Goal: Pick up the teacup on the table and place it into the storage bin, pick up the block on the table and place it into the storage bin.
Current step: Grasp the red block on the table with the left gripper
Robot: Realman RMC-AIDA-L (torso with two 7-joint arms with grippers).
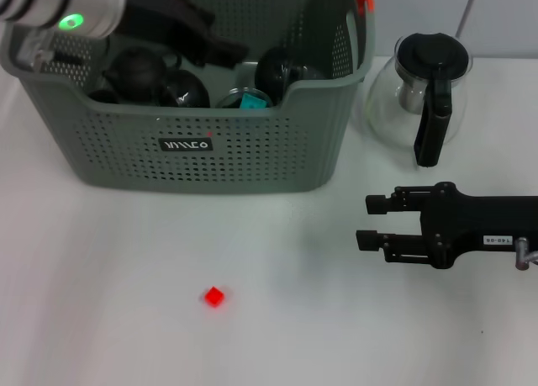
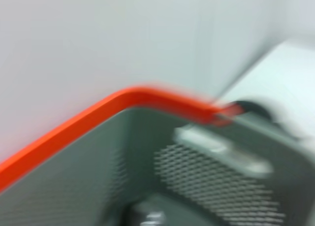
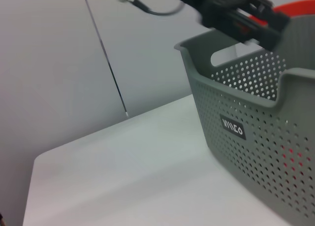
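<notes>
My left arm reaches in from the upper left of the head view, its silver wrist with a green light above the storage bin (image 1: pixel 210 163), and my left gripper (image 1: pixel 220 43) shows as a dark shape over the bin's inside, near the middle of its opening; I cannot tell from any view whether it is spread or closed, or whether it has hold of anything. The storage bin fills the upper left and centre of the head view, grey and perforated, with a small black label on its near wall and an orange-tipped handle at its upper right corner. Inside it lie several dark rounded things and one round thing with a teal patch, close behind the dip in the near rim; which of them is the teacup I cannot say. The block (image 1: pixel 214 297), small and red, sits on the white table (image 1: pixel 101 302) in the lower left-centre of the head view, well apart from the bin and from both of my hands. My right gripper (image 1: pixel 368 221) rests low at the right of that view, pointing toward the frame's left, its two black fingers parted with nothing between them. A glass pot (image 1: pixel 420 87) with a black lid and handle stands in the upper right, just beside the bin. In the left wrist view the bin's orange rim and grey perforated wall appear, blurred
</notes>
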